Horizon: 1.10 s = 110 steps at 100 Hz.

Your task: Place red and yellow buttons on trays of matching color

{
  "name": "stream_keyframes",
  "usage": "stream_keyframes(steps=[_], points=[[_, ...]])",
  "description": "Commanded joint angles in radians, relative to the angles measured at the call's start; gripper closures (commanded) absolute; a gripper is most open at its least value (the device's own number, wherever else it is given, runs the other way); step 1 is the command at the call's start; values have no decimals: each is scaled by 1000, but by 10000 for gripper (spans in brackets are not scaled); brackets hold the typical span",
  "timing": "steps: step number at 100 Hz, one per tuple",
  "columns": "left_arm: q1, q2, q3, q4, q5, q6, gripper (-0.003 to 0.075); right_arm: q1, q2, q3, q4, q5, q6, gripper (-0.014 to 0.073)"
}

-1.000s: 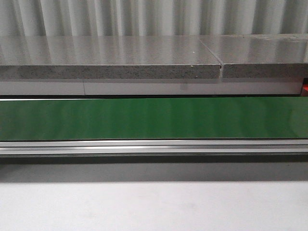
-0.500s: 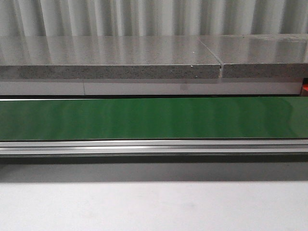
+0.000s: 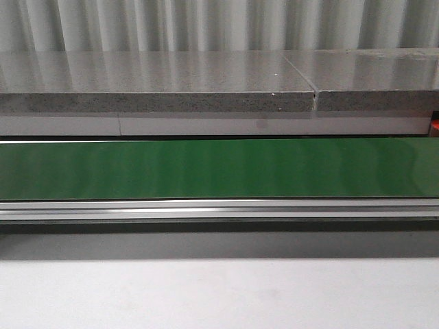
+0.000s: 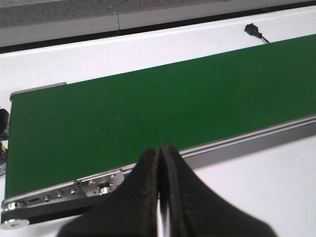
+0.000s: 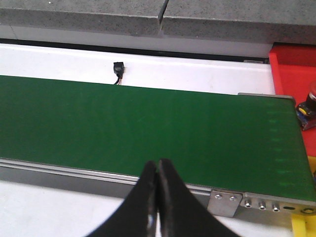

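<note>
A long belt runs from left to right across the counter. A rail lies along the near edge of the belt. Behind the belt sits a thick slab, with a second slab just beside it on the right. A ribbed wall stands behind both slabs. In the right wrist view, a tray sits past the right end of the belt. A small plug lies on the counter behind the belt.
</note>
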Motion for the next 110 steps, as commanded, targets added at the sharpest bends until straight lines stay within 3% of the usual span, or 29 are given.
stream_keyframes(steps=[1, 16, 44, 71, 80, 95, 100, 110], points=[[28, 48, -79, 41, -94, -74, 741, 2, -1, -24, -8, -73, -10, 662], [156, 149, -201, 135, -74, -244, 741, 2, -1, -24, -8, -73, -10, 662], [436, 342, -324, 126, -40, -250, 740, 2, -1, -24, -8, -73, -10, 662], [528, 501, -359, 171, -12, -246, 733, 2, -1, -24, -8, -73, -10, 662], [541, 570, -394, 168, 25, -246, 650, 2, -1, -24, -8, -73, -10, 662], [560, 681, -465, 166, 81, -246, 337, 2, -1, -24, -8, -73, -10, 662], [570, 715, -486, 166, 93, -251, 267, 2, -1, -24, -8, -73, -10, 662], [592, 781, -530, 166, 137, -288, 246, 2, -1, -24, -8, -73, -10, 662]])
